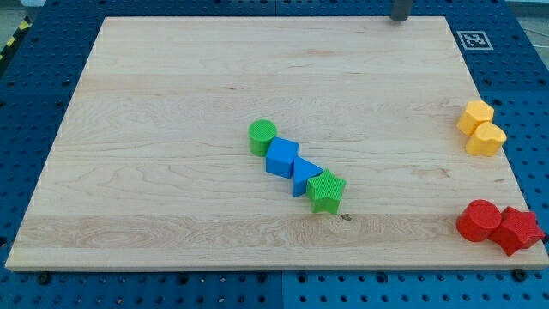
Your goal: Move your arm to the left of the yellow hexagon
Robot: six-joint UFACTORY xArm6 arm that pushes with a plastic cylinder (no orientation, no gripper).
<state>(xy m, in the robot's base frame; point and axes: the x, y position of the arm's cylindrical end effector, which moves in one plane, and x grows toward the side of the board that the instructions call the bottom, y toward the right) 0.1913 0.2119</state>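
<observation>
Yellow hexagon (486, 139) | right edge | my tip (400, 18) top, seemingly well apart | no gripper

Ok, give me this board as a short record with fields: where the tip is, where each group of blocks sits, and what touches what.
tip: my tip at the view's top edge, right of centre, far from all blocks
yellow pair: yellow hexagon touching a second yellow block, at the view's right edge
red pair: red cylinder against a red block, bottom right corner
centre chain: green cylinder, blue cube, blue triangle, green star, touching in a diagonal row
surface: wooden board
</observation>
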